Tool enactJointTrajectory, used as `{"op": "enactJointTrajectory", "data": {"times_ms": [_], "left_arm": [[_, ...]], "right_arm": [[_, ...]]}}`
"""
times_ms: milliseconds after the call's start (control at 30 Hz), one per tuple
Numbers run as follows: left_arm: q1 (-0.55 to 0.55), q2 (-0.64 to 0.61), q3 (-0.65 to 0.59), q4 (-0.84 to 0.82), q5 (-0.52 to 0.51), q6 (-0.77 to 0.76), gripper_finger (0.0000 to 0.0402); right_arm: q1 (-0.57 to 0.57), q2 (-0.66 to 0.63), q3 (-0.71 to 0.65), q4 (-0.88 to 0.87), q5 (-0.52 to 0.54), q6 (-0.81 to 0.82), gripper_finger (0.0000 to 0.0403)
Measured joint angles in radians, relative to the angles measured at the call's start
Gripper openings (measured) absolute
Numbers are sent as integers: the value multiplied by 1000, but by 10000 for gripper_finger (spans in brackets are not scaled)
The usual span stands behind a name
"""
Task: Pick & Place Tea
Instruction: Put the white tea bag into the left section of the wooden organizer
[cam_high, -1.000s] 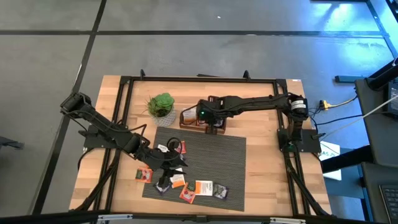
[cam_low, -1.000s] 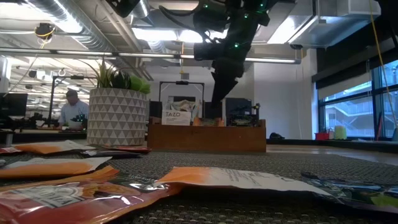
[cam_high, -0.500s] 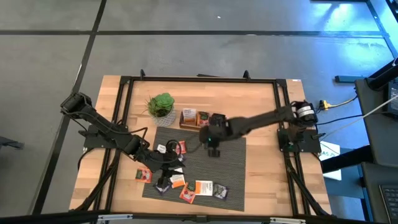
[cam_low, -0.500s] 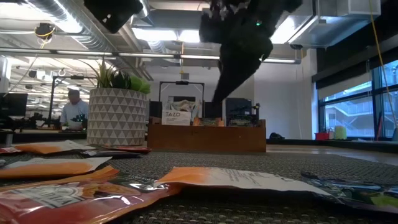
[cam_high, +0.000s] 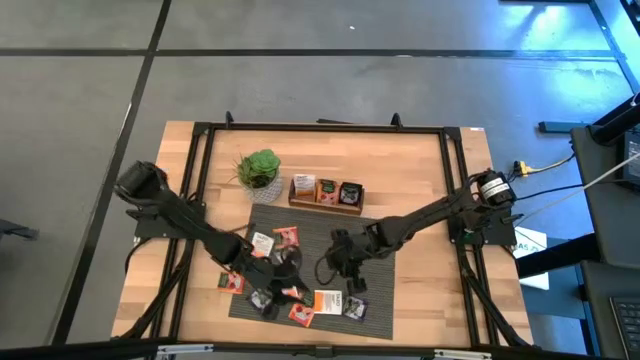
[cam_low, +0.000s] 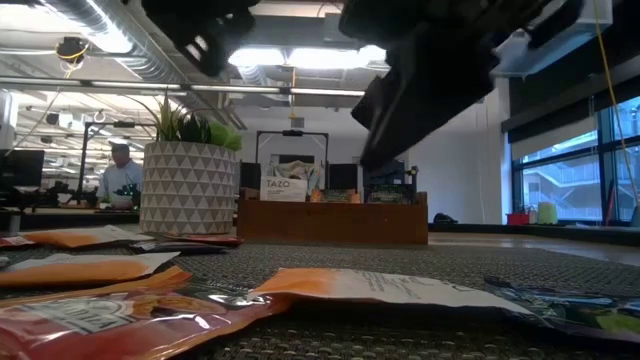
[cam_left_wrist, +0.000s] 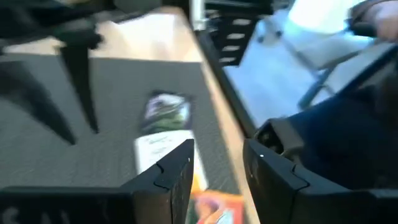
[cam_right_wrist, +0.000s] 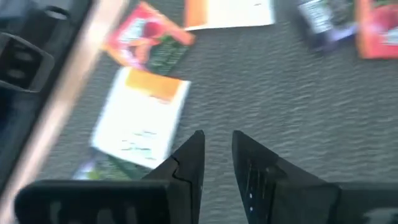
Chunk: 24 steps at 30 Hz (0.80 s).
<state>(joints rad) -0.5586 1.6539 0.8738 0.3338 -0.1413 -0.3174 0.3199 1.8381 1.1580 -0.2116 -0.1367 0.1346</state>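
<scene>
Several small flat tea sachets lie on the dark ribbed mat (cam_high: 360, 245): a white one (cam_high: 327, 300), an orange-red one (cam_high: 300, 312), a dark one (cam_high: 355, 308), more at the mat's left (cam_high: 262, 240). Three others stand in the wooden tray (cam_high: 325, 193). My right gripper (cam_high: 347, 277) hovers over the mat's near middle, slanting down, narrowly open (cam_right_wrist: 217, 140), the white sachet (cam_right_wrist: 143, 118) just ahead of it. My left gripper (cam_high: 282, 283) hangs low over the near-left sachets, open (cam_left_wrist: 217, 168), with a white sachet (cam_left_wrist: 163, 149) below it.
A green potted plant (cam_high: 260, 170) stands left of the tray at the mat's far left corner. A black frame (cam_high: 200, 130) runs around the wooden table top. The right half of the mat (cam_high: 375, 290) lies bare only in its far part. In the low view a person (cam_low: 118, 175) sits far behind.
My right gripper has left the tray and swung toward the table's near edge, sinking over the mat and tipping its fingers away from straight down. My left gripper has sunk and moved a little toward the near-right over the sachets. No sachet has moved.
</scene>
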Motion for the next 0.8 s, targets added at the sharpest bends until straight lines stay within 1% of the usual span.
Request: {"op": "enactJointTrajectory", "data": {"times_ms": [67,133,233,300,367,467,600,667,800], "left_arm": [[12,62,1,91,18,-3,136],[24,117,3,130,32,-25,136],[33,180,23,129,62,-80,136],[33,213,43,136,73,-89,136],[34,244,65,138,105,-88,136],[34,272,84,130,139,-89,136],[34,297,89,139,138,-95,136],[34,311,86,117,135,-106,136],[35,342,87,125,127,-136,136]], "right_arm": [[10,0,0,-1,-28,83,85],[22,0,0,-4,-37,216,85],[52,0,-6,-26,-41,403,85],[82,0,-24,-16,-42,480,85],[112,0,-44,2,-43,550,85],[146,0,-76,68,-43,597,85],[176,0,-99,156,-23,619,85],[191,0,-100,171,3,620,85],[209,0,-100,184,69,639,85]]}}
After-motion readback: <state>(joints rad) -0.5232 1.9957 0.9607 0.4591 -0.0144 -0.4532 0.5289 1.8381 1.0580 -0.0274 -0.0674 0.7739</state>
